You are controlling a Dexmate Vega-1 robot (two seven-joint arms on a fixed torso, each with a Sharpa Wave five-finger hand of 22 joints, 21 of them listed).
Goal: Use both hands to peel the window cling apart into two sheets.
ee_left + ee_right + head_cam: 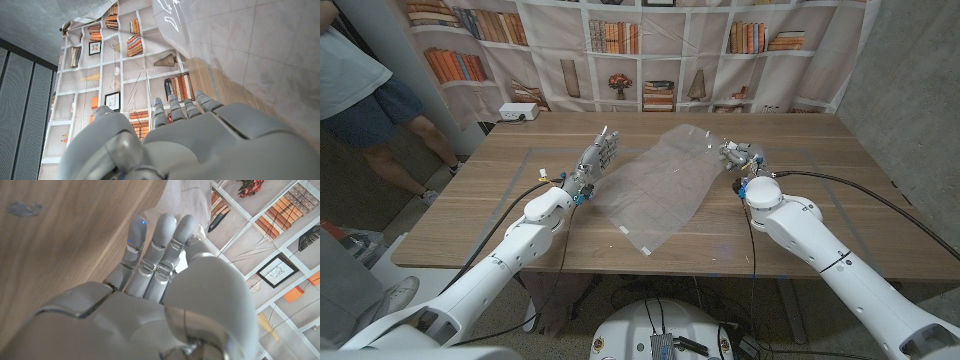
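The window cling [660,190] is a large clear sheet lying slantwise across the middle of the wooden table [470,225]. Its far right corner is raised toward my right hand [740,155], whose fingers appear to pinch that corner. In the right wrist view the right hand [160,280] has its fingers bent and closed against the thumb, with the cling [187,192] at their tips. My left hand [595,160] stands with fingers stretched out beside the sheet's left edge and holds nothing. The left wrist view shows the left hand [200,140] with the cling [250,45] past its fingertips.
A person [360,90] stands at the table's far left corner. A small white box [517,113] sits at the table's back edge. A printed bookshelf backdrop [620,50] hangs behind. Black cables [880,195] run over the table by the right arm.
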